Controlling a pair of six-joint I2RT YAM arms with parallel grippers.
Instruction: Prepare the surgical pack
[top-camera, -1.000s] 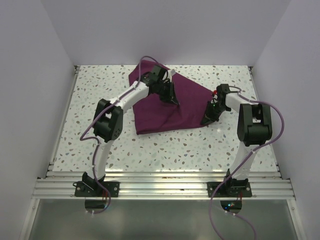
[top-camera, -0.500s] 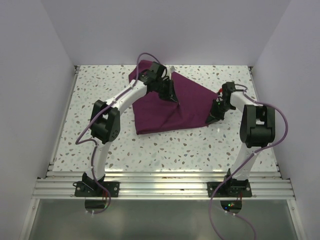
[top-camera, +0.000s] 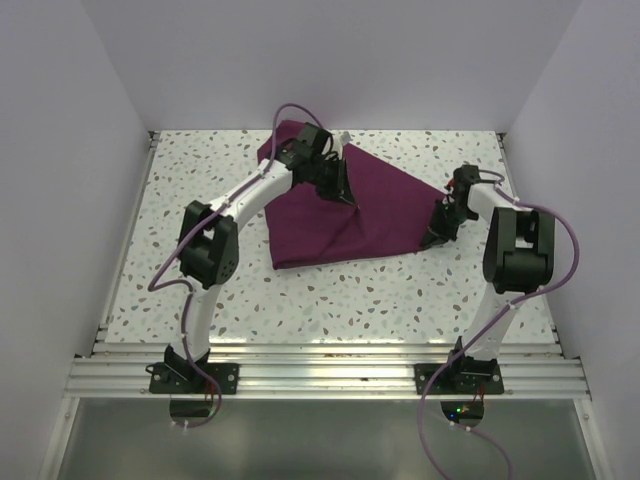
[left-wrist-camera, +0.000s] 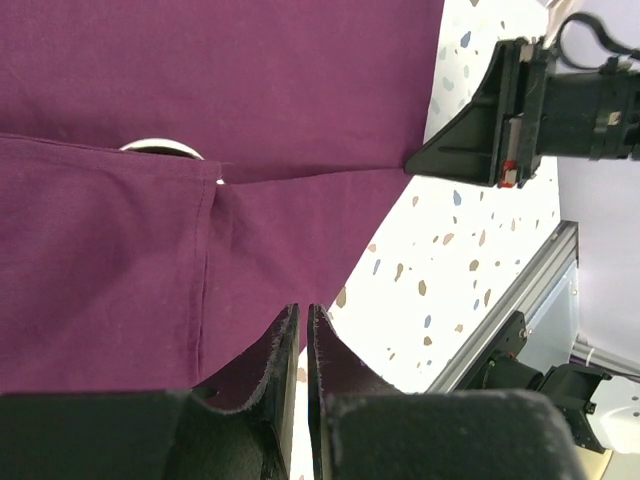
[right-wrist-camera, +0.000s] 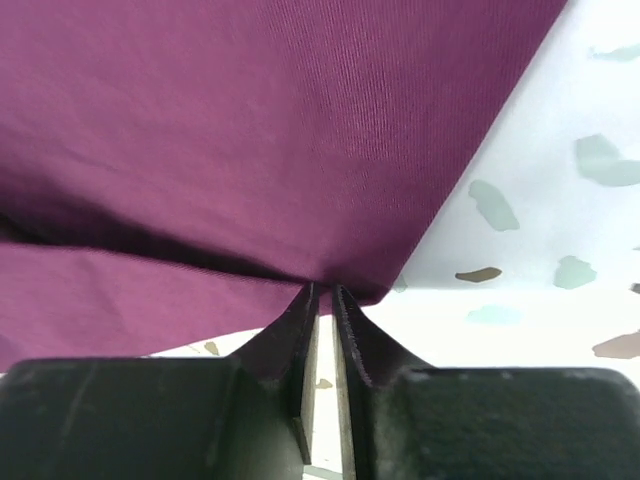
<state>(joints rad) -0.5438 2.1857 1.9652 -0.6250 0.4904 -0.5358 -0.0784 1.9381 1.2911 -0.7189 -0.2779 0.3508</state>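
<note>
Fabric first: surgical pack (top-camera: 375, 215), dark maroon and matte, lying on the far middle of the speckled desk (top-camera: 330, 300). Folded into a rough triangle, one corner pointing right and a straight edge nearest the arm bases.

Left tool (top-camera: 345, 196) down over the upper middle of the cloth, reaching in from the left. Seen from the left wrist, jaws set close with only a thin slit between them, tips over the cloth just beside its edge, where the bare desk begins. No fabric is caught in that slit. In the same view, a hemmed fold running across the cloth, and a white curved rim (left-wrist-camera: 160, 147) peeping out from under it.

Right tool (top-camera: 435, 238) at the right-hand corner of the cloth, touching it. From the right wrist, jaws closed to a hairline gap with the very corner of the fabric pinched at the tips. Cloth spreading away from them, a shadowed crease across it, and bare speckled surface to the right of the corner.

Both tools well apart: one over the cloth's middle, the other at its right tip.
</note>
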